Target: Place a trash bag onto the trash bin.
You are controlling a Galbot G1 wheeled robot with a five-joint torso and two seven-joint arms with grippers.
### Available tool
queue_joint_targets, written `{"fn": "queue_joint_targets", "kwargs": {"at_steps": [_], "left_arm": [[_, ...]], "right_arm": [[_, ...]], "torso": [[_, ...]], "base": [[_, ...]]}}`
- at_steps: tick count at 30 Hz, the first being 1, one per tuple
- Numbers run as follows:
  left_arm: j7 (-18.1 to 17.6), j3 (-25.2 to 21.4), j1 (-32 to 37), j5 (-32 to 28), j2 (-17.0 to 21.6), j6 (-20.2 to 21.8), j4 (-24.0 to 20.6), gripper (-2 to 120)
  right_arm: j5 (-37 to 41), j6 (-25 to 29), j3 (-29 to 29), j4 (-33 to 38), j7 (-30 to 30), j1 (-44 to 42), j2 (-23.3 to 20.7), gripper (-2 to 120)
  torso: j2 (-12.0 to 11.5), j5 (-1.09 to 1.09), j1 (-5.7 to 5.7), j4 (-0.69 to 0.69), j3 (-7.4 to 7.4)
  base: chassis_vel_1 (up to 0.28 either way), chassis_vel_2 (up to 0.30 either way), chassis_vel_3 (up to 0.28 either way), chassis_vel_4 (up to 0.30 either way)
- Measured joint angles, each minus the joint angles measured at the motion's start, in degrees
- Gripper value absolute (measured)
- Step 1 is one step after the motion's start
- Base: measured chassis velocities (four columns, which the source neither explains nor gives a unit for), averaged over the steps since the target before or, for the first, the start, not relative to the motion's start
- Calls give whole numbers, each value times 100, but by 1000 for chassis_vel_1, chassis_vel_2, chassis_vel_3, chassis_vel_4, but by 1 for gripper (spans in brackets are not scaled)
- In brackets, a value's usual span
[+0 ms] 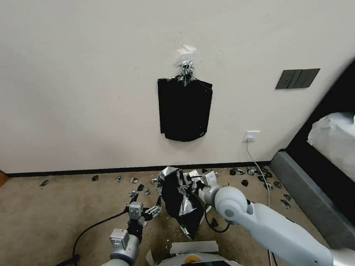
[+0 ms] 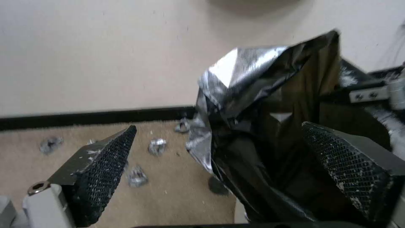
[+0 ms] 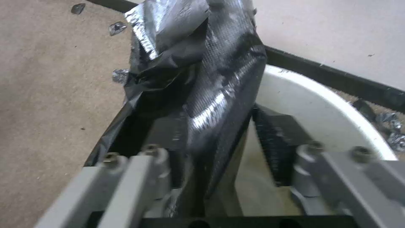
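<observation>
The crinkled, glossy black plastic trash bag hangs between both arms and hides most of the round cream-white plastic trash bin beneath it; only part of the rim shows. The right gripper, reaching in from the right, has a fold of the bag between its jaws, though whether they pinch it I cannot tell. The left gripper spreads wide beside the bag
</observation>
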Motion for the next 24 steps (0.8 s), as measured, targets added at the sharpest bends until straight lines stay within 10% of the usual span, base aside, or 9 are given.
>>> {"fn": "queue_joint_targets", "kwargs": {"at_steps": [9,24], "left_arm": [[-1502,830,-1302,-1327,-112,917,449,100],[-3319,2306,-3158,-1700,-1182,1235,1856,100]], "right_arm": [[-153,143,-9,-1,-187,58,-246,1],[-190,165,173,83,-322,-141,-434,0]], "torso": [[0,0,0,-1,0],[0,1,0,-1,0]], "base": [[0,0,0,0],[0,0,0,0]]}}
